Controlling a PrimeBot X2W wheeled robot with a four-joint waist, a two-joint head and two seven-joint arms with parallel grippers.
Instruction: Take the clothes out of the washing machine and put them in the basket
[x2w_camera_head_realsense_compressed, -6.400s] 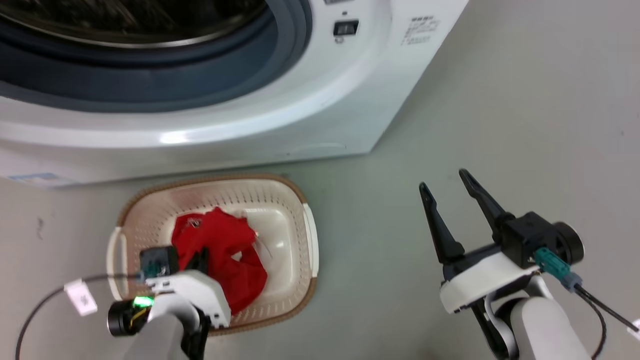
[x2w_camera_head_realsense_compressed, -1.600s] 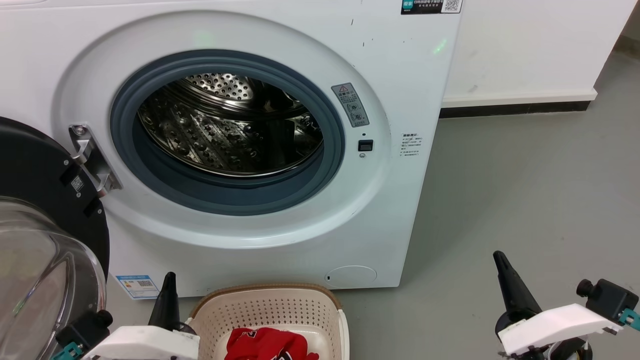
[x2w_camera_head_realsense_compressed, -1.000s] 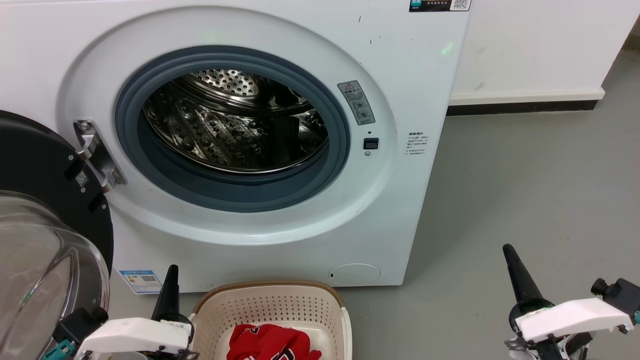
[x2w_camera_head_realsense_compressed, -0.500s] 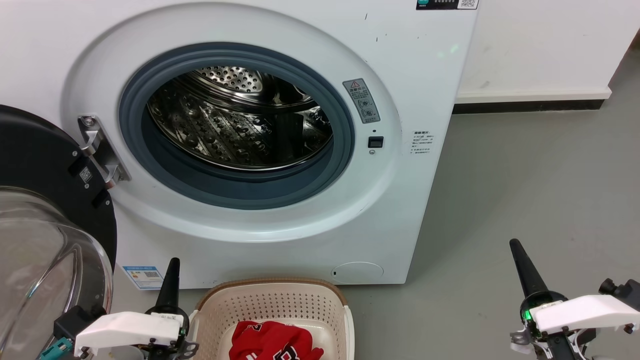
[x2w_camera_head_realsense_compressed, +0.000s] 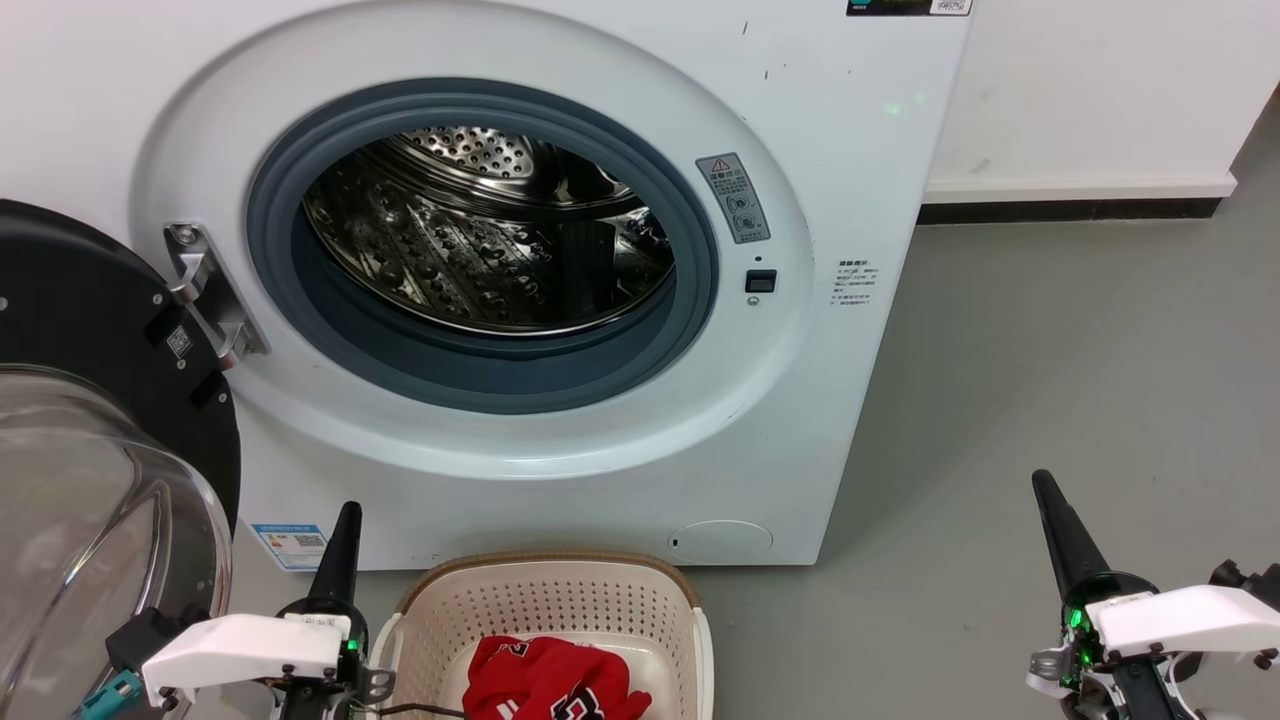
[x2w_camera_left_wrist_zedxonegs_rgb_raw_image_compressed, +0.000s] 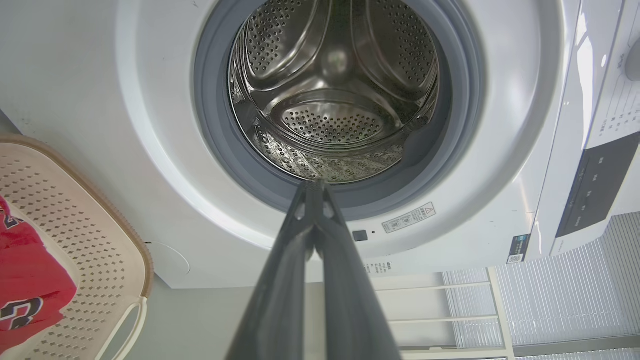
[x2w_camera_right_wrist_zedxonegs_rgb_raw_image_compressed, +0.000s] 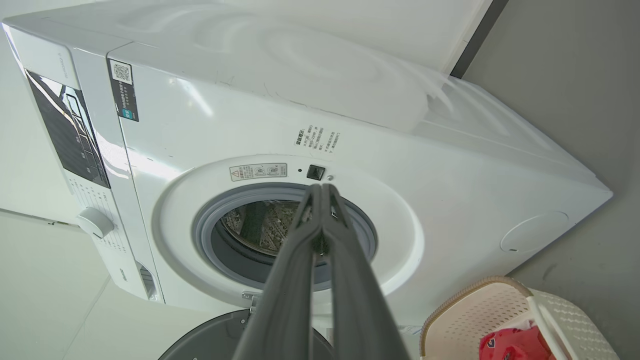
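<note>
At the far left the door (x2w_camera_head_realsense_compressed: 70, 300) stands swung open. Just right of it the left gripper (x2w_camera_head_realsense_compressed: 348, 515) hangs low beside the basket (x2w_camera_head_realsense_compressed: 545, 600), its 2 fingers pressed together on nothing, as the left wrist view shows plainly. A blue sticker (x2w_camera_head_realsense_compressed: 290, 545) with a QR code sits on the washer (x2w_camera_head_realsense_compressed: 820, 420) behind that gripper, its print too small to read. The clothes (x2w_camera_head_realsense_compressed: 555, 685) lie bunched in the basket, in front of the washer. They look soft, light and limp, likely to drape and stretch instead of keeping a shape. A pinch on a raised fold atop the heap should hold best. White-edged black figures mark the red cloth, perhaps a 2, partly folded under. Above, the drum (x2w_camera_head_realsense_compressed: 470, 250) shows bare perforated steel. Right of the porthole are a grey warning sticker (x2w_camera_head_realsense_compressed: 735, 198) with a red triangle and a small text block (x2w_camera_head_realsense_compressed: 853, 283), both unreadable. At the far right the right gripper (x2w_camera_head_realsense_compressed: 1046, 490) is closed too, empty, well apart from the basket.
</note>
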